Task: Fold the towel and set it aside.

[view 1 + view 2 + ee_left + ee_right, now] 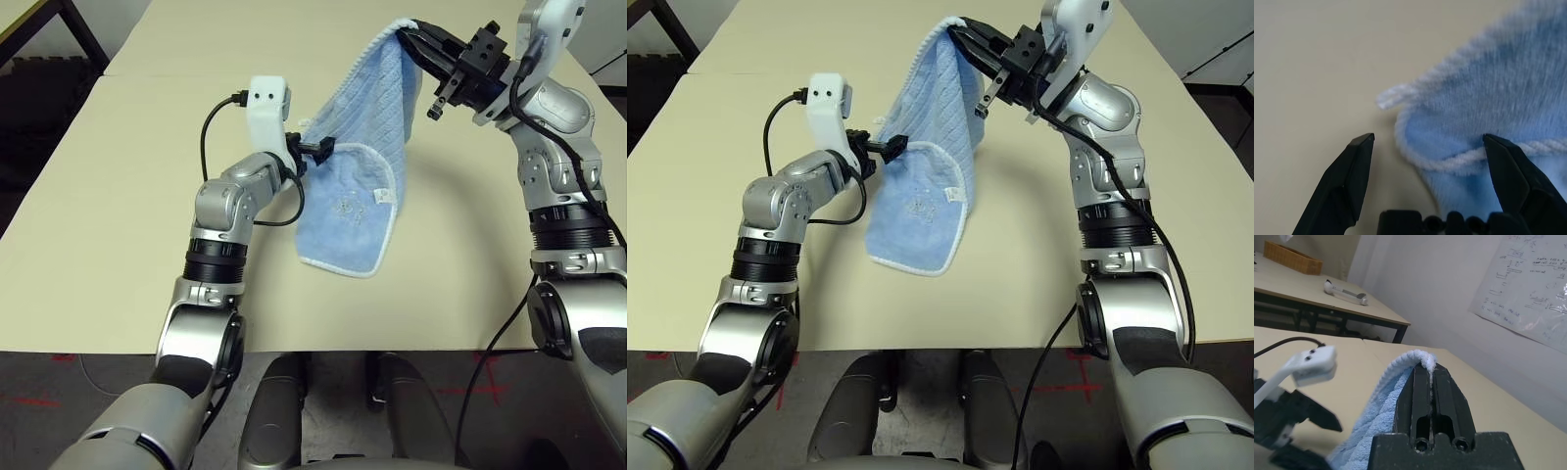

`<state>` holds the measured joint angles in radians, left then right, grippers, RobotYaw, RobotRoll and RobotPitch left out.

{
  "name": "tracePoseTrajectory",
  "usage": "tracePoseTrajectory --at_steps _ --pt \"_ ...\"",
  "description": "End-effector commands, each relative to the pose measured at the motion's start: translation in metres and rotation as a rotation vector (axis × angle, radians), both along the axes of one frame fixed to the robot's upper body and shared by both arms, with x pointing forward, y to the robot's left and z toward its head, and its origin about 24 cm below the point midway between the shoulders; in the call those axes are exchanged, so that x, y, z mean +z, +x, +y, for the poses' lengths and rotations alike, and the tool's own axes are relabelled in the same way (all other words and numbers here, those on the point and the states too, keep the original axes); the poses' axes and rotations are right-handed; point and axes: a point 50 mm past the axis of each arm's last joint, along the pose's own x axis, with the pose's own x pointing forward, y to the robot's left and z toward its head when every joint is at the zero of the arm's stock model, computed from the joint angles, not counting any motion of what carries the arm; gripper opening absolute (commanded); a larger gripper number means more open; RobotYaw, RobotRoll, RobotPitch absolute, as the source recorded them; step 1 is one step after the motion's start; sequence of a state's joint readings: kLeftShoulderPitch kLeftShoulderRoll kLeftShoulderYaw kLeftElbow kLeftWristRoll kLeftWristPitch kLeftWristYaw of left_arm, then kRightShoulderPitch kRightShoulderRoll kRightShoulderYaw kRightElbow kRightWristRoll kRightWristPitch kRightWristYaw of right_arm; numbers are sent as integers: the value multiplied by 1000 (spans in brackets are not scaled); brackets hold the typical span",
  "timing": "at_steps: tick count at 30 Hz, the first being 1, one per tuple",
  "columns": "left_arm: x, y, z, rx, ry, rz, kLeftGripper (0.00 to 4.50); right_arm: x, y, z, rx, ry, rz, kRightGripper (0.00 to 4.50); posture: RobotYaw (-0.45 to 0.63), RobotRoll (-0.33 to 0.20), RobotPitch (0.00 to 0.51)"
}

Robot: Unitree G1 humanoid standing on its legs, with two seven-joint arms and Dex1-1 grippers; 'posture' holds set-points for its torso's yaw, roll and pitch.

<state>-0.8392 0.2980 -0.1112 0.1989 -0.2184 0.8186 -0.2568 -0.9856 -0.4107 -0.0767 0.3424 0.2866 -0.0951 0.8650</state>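
Observation:
The light-blue towel [358, 186] hangs above the beige table, lifted by one upper corner. My right gripper [415, 41] is shut on that corner, and white edging pokes out between its fingers [1429, 363]. The cloth drapes down and left, its lower part hanging clear of the table with a small white tag and a faint motif showing. My left gripper [319, 150] is open at the towel's left edge, at mid height. In the left wrist view its fingers [1347, 181] straddle a white-edged corner of the towel [1488, 117], with one fingertip over the cloth.
The beige table [127, 196] stretches wide on all sides of the towel. A dark floor and a black frame lie past its far left corner. In the right wrist view another table carries a wicker basket [1292, 257] and a white device [1344, 293].

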Motion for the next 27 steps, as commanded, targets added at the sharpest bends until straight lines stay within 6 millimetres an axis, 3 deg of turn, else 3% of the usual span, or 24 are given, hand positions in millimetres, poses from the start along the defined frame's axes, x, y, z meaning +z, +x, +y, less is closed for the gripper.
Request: tracePoseTrajectory --at_steps 1,10,13,16,19,23,25,27 --pt "-17 -8 13 -17 110 53 4500 -2 -3 -1 10 -6 -5 62 46 0 206" --pt "-31 -22 72 86 298 77 4500 -5 -4 -2 3 -8 7 62 63 0 223" --pt "-28 -25 88 133 276 84 4500 -7 -3 -4 -5 -8 12 62 67 0 226" --pt "-16 -28 82 135 74 122 4500 -8 -2 -5 -9 -9 17 62 70 0 230" --pt "4 -37 61 10 -85 99 4500 -9 -1 -5 -13 -11 24 62 74 0 234" --pt "18 -48 46 -124 -85 10 4500 -10 -1 -6 -15 -12 28 62 74 0 234" --pt "17 -62 32 -257 53 -125 4500 -10 0 -6 -17 -11 31 62 76 0 235" --pt "13 -73 20 -341 84 -169 4500 -10 0 -6 -20 -11 32 62 76 0 235"
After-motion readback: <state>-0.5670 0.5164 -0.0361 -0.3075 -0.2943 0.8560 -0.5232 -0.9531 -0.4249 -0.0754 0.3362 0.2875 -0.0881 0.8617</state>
